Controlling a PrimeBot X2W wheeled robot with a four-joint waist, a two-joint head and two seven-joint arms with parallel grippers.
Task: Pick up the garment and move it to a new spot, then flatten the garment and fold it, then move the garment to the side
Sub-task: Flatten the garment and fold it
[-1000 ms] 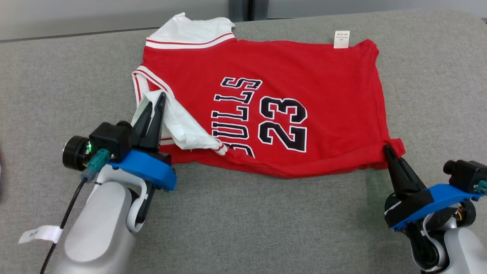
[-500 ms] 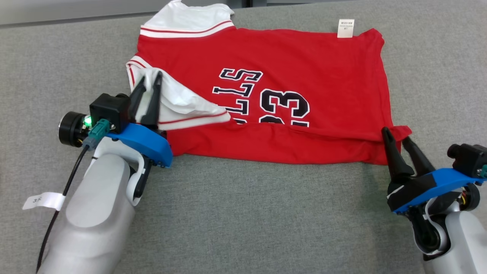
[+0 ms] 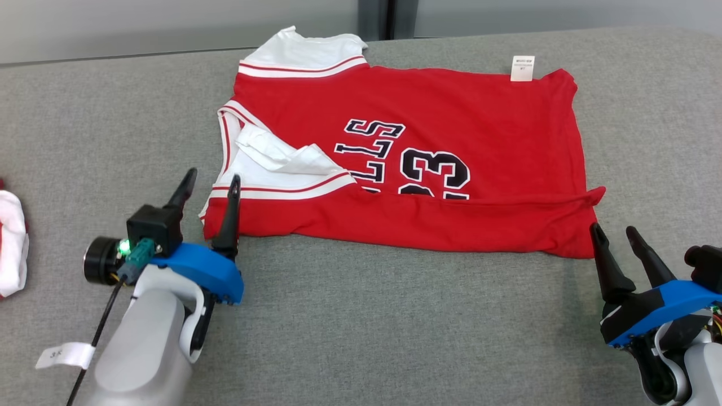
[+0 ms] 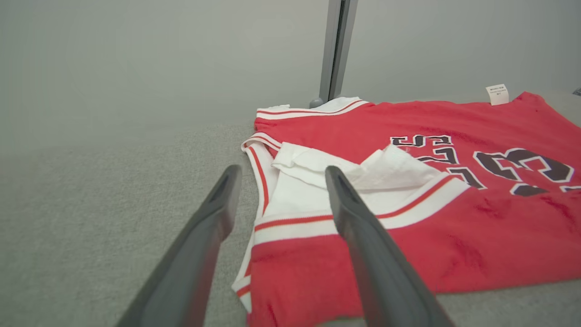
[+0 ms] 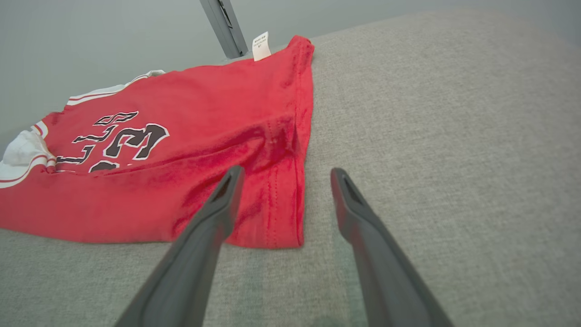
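The garment (image 3: 406,163) is a red jersey with white trim and black lettering, lying on the grey padded table with its near edge folded up over the number. My left gripper (image 3: 212,183) stands open just off the jersey's near left corner, nothing between its fingers. My right gripper (image 3: 613,231) is open too, just short of the near right corner. In the left wrist view the left gripper (image 4: 281,175) frames the white sleeve part of the jersey (image 4: 408,204). In the right wrist view the right gripper (image 5: 286,175) straddles the jersey's (image 5: 181,154) right hem corner.
Grey fabric table (image 3: 361,316) spreads wide in front of the jersey. A white and red piece of cloth (image 3: 11,242) lies at the far left edge. A grey wall with a vertical post (image 3: 375,17) rises behind the table.
Both grippers went from shut on the jersey's near edge to open and drew back toward me. The near edge now lies folded over the lettering. The head camera has also shifted.
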